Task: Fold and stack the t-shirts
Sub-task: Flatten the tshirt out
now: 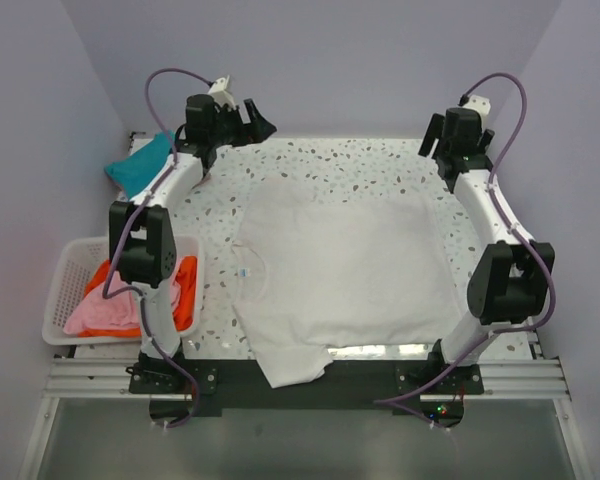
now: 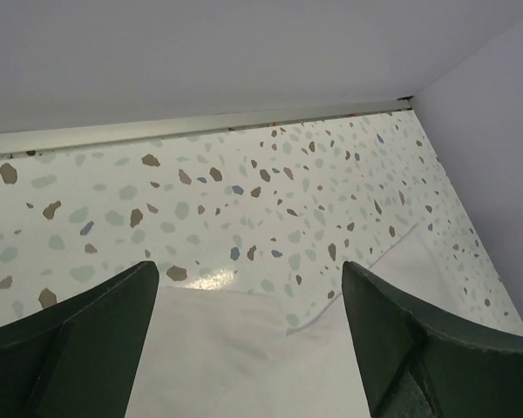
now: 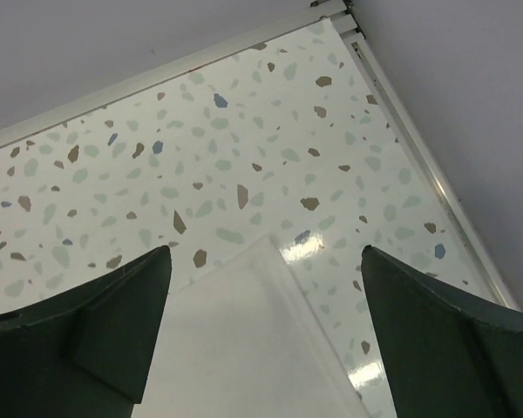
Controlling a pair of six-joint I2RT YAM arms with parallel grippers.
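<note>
A white t-shirt (image 1: 340,265) lies spread flat on the speckled table, one sleeve hanging over the near edge. My left gripper (image 1: 252,120) is open and empty above the shirt's far left corner; the cloth (image 2: 244,357) shows between its fingers (image 2: 87,340). My right gripper (image 1: 442,135) is open and empty above the far right corner, whose white corner (image 3: 253,340) shows between its fingers (image 3: 436,348). A teal t-shirt (image 1: 140,165) lies folded at the far left. Pink (image 1: 100,315) and orange (image 1: 185,290) shirts lie in the basket.
A white lattice basket (image 1: 65,280) stands on the table's left side beside the left arm. Lilac walls close in the table at the back and both sides. A metal rail (image 2: 200,122) runs along the far edge.
</note>
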